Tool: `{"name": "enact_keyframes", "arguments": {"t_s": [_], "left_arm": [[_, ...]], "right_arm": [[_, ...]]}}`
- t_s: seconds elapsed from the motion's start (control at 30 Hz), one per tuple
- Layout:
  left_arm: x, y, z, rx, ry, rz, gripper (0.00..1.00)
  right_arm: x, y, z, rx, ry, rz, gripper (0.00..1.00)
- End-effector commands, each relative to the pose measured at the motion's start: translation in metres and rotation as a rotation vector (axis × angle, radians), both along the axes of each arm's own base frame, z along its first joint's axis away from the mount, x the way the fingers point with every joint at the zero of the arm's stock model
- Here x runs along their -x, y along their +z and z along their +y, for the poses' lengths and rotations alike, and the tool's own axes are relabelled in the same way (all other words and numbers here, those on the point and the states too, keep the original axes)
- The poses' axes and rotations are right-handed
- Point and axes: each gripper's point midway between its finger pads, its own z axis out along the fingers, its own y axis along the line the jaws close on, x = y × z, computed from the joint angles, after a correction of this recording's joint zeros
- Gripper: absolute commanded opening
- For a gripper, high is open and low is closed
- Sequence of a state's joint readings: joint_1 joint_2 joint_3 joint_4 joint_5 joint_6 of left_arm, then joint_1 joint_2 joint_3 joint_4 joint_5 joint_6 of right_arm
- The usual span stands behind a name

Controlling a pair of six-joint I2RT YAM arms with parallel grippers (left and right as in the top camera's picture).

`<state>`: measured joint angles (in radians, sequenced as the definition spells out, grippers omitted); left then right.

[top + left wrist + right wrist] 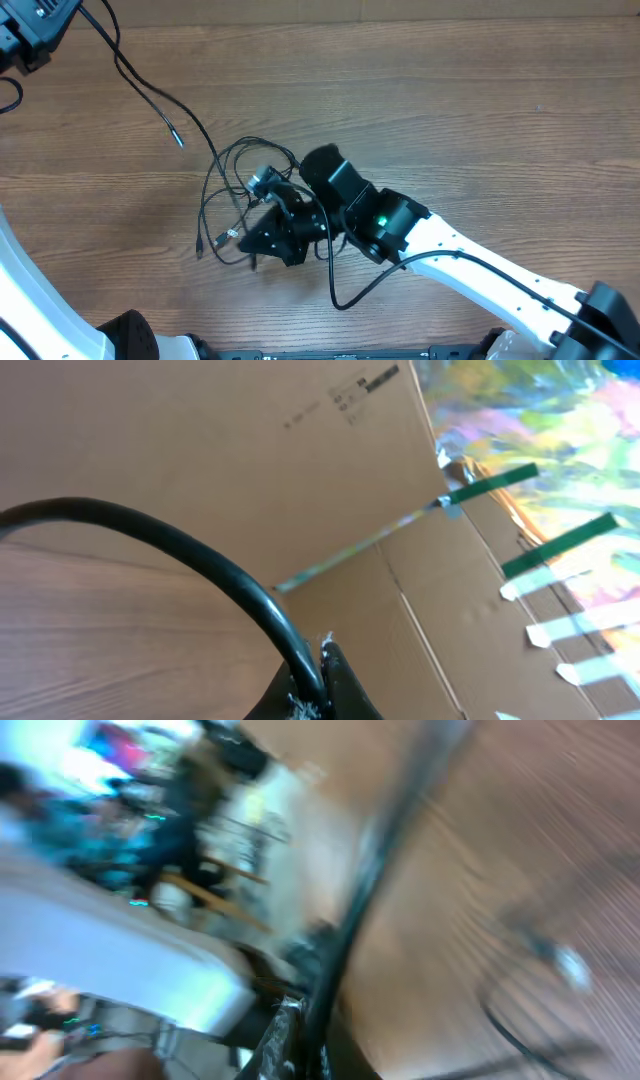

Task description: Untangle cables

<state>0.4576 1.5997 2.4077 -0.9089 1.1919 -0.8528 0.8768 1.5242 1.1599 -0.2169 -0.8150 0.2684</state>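
The cables (232, 185) are lying bunched in loose overlapping loops on the desk (450, 100), just left of its centre. A small plug (228, 237) is lying at the lower left edge of the bunch.

The right end effector (268, 222) is hovering over the lower right part of the bunch and is overlapping several loops in the overhead view. The right wrist view is heavily blurred. In it a dark cord (380, 850) is running up from the fingers (275, 1045), and the jaws are clenched.

A single cable (140, 85) is running apart from the bunch. It is stretching from the left end effector (42, 25) at the far left corner of the desk down to a free tip (178, 140). That tip is lying near the bunch but is not touching it. In the left wrist view this cable (180, 545) is arcing in from the left and is ending between the fingers (345, 690); the left end effector (315, 695) is clenching it. A cardboard box (300, 460) is standing behind it.
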Motion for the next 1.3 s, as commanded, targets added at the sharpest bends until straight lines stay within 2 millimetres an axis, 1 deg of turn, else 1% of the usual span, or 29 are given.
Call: {"name": "enact_keyframes", "arguments": {"t_s": [0.0, 0.03, 0.07, 0.13, 0.27, 0.4, 0.47, 0.53, 0.63, 0.73, 0.77, 0.8, 0.83, 0.87, 0.9, 0.93, 0.97, 1.0, 1.03, 1.07, 1.1, 1.2, 1.27], "left_arm": [[-0.008, -0.005, 0.005, -0.043, 0.047, -0.016, 0.04], [-0.009, -0.007, 0.006, -0.044, 0.053, -0.01, 0.04], [-0.011, -0.009, 0.008, -0.046, 0.059, -0.006, 0.04], [-0.013, -0.013, 0.01, -0.059, 0.071, 0.0, 0.04], [-0.018, -0.023, 0.015, -0.088, 0.096, 0.017, 0.04], [-0.021, -0.031, 0.019, -0.105, 0.115, 0.035, 0.04], [-0.021, -0.033, 0.019, -0.104, 0.113, 0.042, 0.04], [-0.022, -0.035, 0.02, -0.104, 0.119, 0.05, 0.04], [-0.023, -0.037, 0.022, -0.148, 0.129, 0.028, 0.04], [-0.027, -0.048, 0.032, -0.193, 0.194, 0.057, 0.04], [-0.029, -0.053, 0.038, -0.209, 0.229, 0.077, 0.04], [-0.031, -0.059, 0.045, -0.229, 0.27, 0.099, 0.04], [-0.033, -0.066, 0.054, -0.258, 0.324, 0.125, 0.04], [-0.035, -0.072, 0.064, -0.289, 0.376, 0.145, 0.04], [-0.036, -0.077, 0.075, -0.33, 0.434, 0.161, 0.04], [-0.037, -0.083, 0.092, -0.381, 0.516, 0.184, 0.04], [-0.035, -0.089, 0.115, -0.423, 0.624, 0.224, 0.04], [-0.032, -0.093, 0.132, -0.448, 0.706, 0.258, 0.04], [-0.026, -0.097, 0.153, -0.459, 0.81, 0.303, 0.04], [-0.02, -0.099, 0.169, -0.451, 0.884, 0.332, 0.04], [-0.015, -0.098, 0.182, -0.436, 0.942, 0.347, 0.04], [-0.006, -0.089, 0.21, -0.384, 1.035, 0.328, 0.04], [0.001, -0.083, 0.227, -0.33, 1.099, 0.319, 0.04]], "right_arm": [[0.035, 0.112, -0.012, -0.256, 0.168, -0.079, 0.04], [0.036, 0.127, -0.014, -0.293, 0.171, -0.116, 0.04], [0.037, 0.138, -0.015, -0.322, 0.173, -0.146, 0.04], [0.034, 0.151, -0.015, -0.369, 0.158, -0.205, 0.08], [0.024, 0.156, -0.01, -0.39, 0.107, -0.245, 0.12], [0.024, 0.16, -0.01, -0.41, 0.108, -0.264, 0.14], [0.023, 0.16, -0.009, -0.41, 0.105, -0.279, 0.14], [0.015, 0.156, -0.008, -0.391, 0.064, -0.292, 0.13], [-0.009, 0.143, -0.005, -0.32, -0.072, -0.302, 0.11], [-0.038, 0.126, -0.006, -0.23, -0.225, -0.331, 0.1], [-0.049, 0.12, -0.006, -0.2, -0.281, -0.337, 0.16], [-0.061, 0.114, -0.009, -0.168, -0.343, -0.35, 0.34], [-0.078, 0.106, -0.014, -0.118, -0.432, -0.374, 0.67], [-0.09, 0.101, -0.021, -0.077, -0.493, -0.406, 0.87], [-0.108, 0.092, -0.033, -0.008, -0.586, -0.449, 1.0], [-0.125, 0.084, -0.048, 0.059, -0.676, -0.471, 1.0], [-0.14, 0.075, -0.064, 0.126, -0.759, -0.48, 1.0], [-0.151, 0.066, -0.08, 0.191, -0.821, -0.483, 1.0], [-0.159, 0.057, -0.096, 0.254, -0.867, -0.48, 1.0], [-0.165, 0.047, -0.111, 0.314, -0.899, -0.47, 1.0], [-0.169, 0.037, -0.125, 0.371, -0.919, -0.453, 1.0], [-0.177, 0.007, -0.172, 0.532, -0.97, -0.369, 1.0], [-0.182, -0.005, -0.199, 0.593, -1.03, -0.293, 1.0]]}}
